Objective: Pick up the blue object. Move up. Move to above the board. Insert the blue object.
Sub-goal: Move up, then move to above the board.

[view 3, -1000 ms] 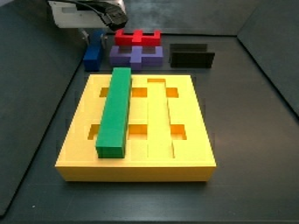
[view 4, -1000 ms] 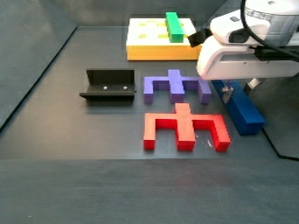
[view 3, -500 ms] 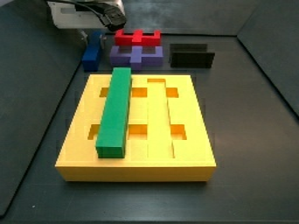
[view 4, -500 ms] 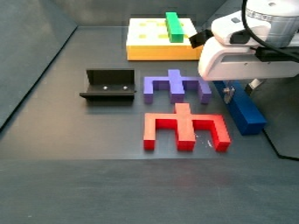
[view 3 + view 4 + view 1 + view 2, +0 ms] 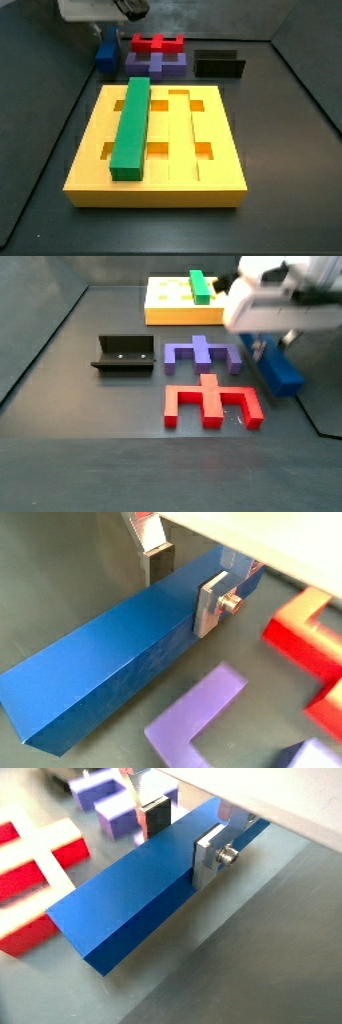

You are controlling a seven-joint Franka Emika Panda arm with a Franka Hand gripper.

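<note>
Dark grey floor; long dark blue rectangular bar (image 5: 114, 662) clamped between silver-fingered gripper (image 5: 187, 587), apparently lifted, beside red notched block (image 5: 310, 632)

Gripper (image 5: 185, 574) above the table: flat silver finger plates (image 5: 213, 602) with dark pads, one bearing a round silver screw head; a white housing (image 5: 274, 298) sits above the jaws, motion-blurred in both side views.

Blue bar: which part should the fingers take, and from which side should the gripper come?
The blue bar is best pinched across its narrow width on the two long flat side faces, coming from above. The gripper already straddles it that way near its middle, its fingers on opposite long faces. The red piece lies close alongside, so a side approach looks cramped.
</note>
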